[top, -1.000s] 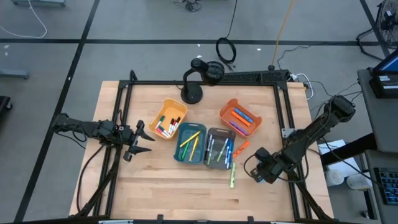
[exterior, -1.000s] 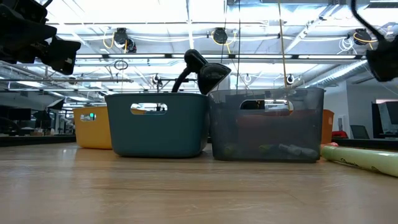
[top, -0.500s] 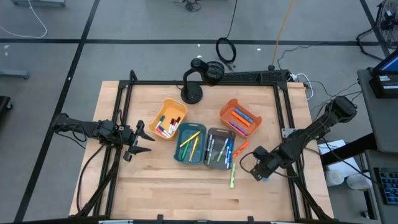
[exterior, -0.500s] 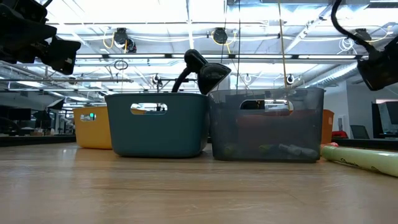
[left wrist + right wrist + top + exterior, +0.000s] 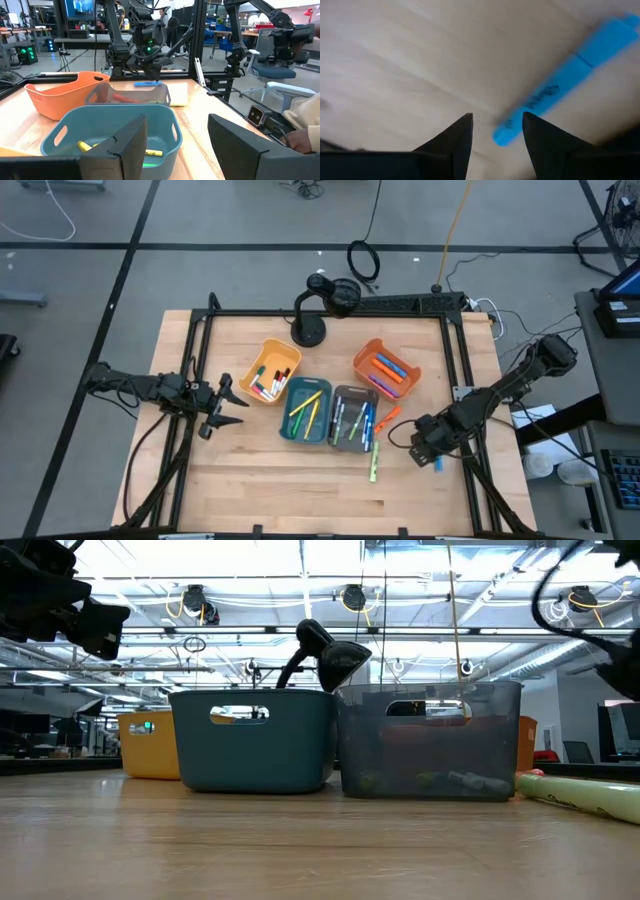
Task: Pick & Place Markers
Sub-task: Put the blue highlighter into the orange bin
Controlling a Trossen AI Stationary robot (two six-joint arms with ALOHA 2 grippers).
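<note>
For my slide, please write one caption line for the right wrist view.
Right gripper, fingers open, hovers over a blue capped marker lying on the light wooden table.

Colour rundown: the pale wooden tabletop has a light tan grain and a black metal frame around it. Four small plastic bins sit mid-table: a yellow bin, a teal bin, a smoky translucent grey bin and an orange bin. A light-green marker and an orange-red marker lie on the wood. Under the black right claw is a bright blue marker with dark lettering. The left claw is black too.
</note>
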